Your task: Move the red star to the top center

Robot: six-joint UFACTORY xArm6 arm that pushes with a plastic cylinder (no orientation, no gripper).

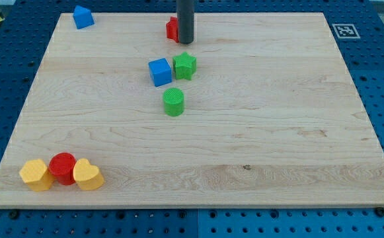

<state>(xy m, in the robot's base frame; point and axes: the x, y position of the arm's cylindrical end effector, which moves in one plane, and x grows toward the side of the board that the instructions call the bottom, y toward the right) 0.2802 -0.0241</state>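
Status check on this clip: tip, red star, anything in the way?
My tip against red star, its right side. Star at top center. Blue cube, green star below, clear.

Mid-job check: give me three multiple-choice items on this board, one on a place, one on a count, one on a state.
1. Where is the red star?
A. top centre
B. bottom left
C. right edge

2. How many green blocks are there?
A. one
B. two
C. three

3. My tip is:
A. close against the red star's right side
B. among the yellow blocks
C. out of view

Answers:
1. A, it sits near the board's top edge.
2. B, the green star and the green cylinder.
3. A, the rod partly hides it.
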